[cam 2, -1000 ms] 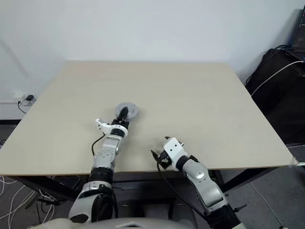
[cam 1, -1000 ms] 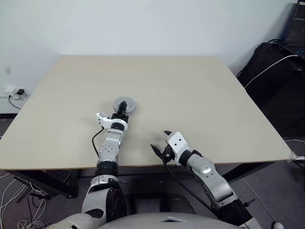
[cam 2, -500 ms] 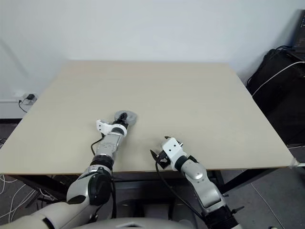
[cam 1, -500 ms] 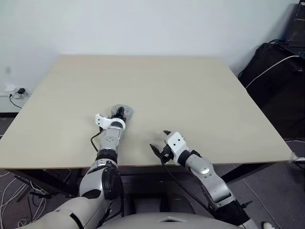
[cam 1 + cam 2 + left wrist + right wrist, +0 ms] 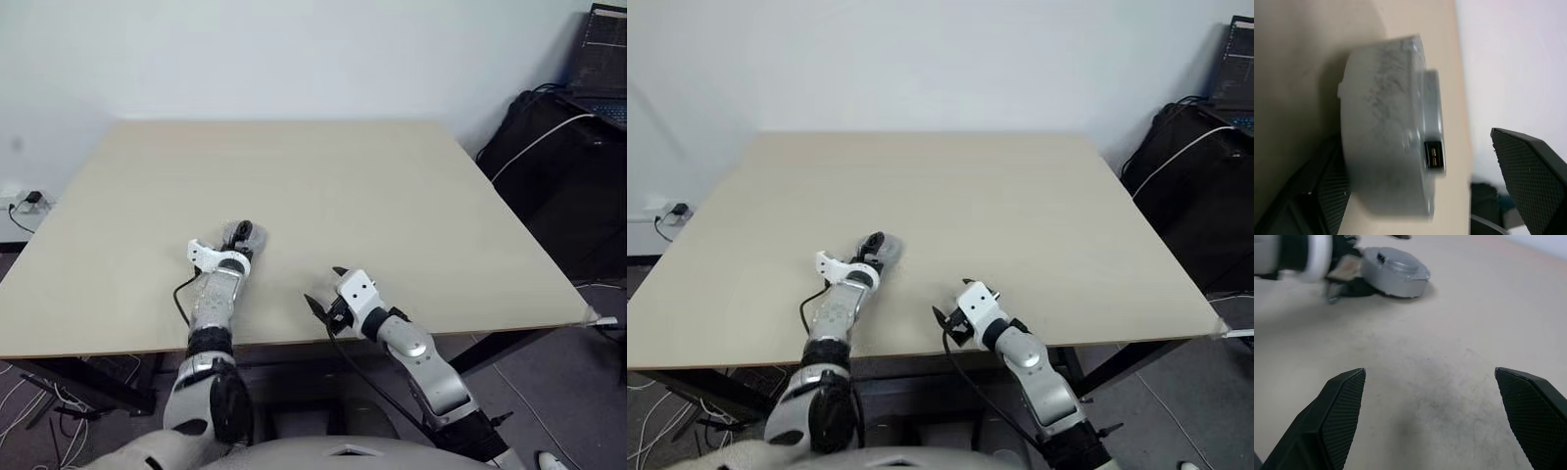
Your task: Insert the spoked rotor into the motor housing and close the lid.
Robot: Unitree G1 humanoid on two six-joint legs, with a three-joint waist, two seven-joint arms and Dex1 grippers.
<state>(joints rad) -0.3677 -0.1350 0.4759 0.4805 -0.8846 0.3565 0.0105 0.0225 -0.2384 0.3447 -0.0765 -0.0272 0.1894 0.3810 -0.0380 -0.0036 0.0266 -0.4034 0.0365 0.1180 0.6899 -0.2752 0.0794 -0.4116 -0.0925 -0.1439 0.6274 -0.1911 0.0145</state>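
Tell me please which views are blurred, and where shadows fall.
Left wrist view: the motor housing is smeared by blur, with a dark shadow beside it on the table. Right wrist view: the housing looks soft, and a faint grey shadow lies on the table ahead of the right gripper.

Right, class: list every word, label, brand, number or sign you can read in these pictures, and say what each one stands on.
No readable text in any view.
The closed motor housing: plain grey metal, no marking legible.
The laptop screen at the far right: lit lines, too small to read.
The left gripper and right gripper: plain black fingers, no label.
The table: bare.
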